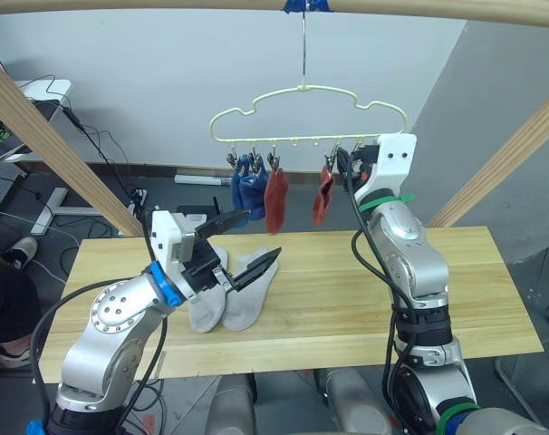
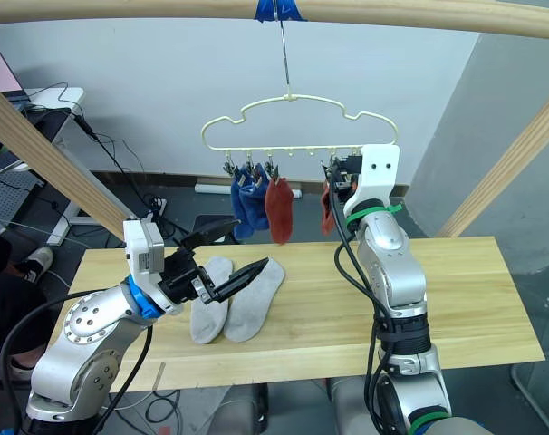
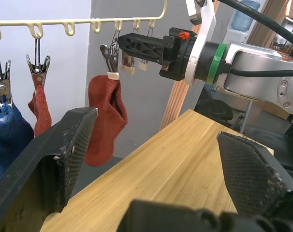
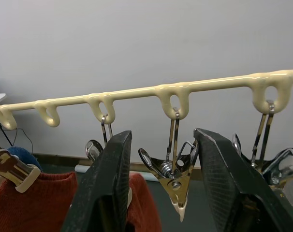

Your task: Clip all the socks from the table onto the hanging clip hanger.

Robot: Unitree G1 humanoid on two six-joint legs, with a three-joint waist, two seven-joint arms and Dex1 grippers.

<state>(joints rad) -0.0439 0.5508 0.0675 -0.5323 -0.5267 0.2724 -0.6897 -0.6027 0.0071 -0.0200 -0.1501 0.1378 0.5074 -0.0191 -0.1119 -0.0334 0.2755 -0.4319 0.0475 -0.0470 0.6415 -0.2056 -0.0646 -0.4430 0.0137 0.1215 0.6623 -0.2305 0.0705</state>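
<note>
Nearest first.
Left gripper (image 1: 243,243): fingers spread wide, holding nothing, poised well above the grey socks.
Grey socks (image 1: 227,292): two, side by side and touching, flat on the table (image 1: 365,299); long axes running near-to-far, leaning slightly right at the far end.
Right gripper (image 4: 161,181): raised at the hanger's right end, fingers apart on either side of a bare metal clip (image 4: 173,180), gripping nothing.
Clip hanger (image 1: 306,109): hung by its hook from the pole overhead; lower bar level, running left to right.
On the clips: two blue socks (image 1: 246,188) at left, then a rust red sock (image 1: 276,201), another rust red sock (image 1: 322,198) further right; all hanging lengthwise down.
</note>
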